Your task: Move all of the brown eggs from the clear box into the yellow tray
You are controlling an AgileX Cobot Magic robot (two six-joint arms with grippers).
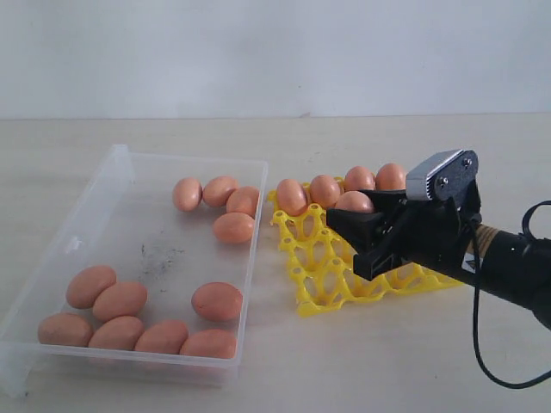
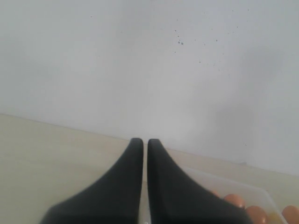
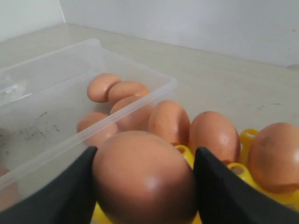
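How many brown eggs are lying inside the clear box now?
11. Four eggs lie bunched at the far end of the clear box; seven more lie at its near end. None seems hidden.

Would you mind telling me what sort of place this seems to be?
Probably a robotics lab bench, not a kitchen: a bare pale tabletop, a blank white wall, and a robot arm holding a brown egg above the yellow tray.

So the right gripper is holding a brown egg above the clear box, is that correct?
No. The right gripper is holding a brown egg above the yellow tray, not above the clear box, which lies beside it. The exterior view shows this.
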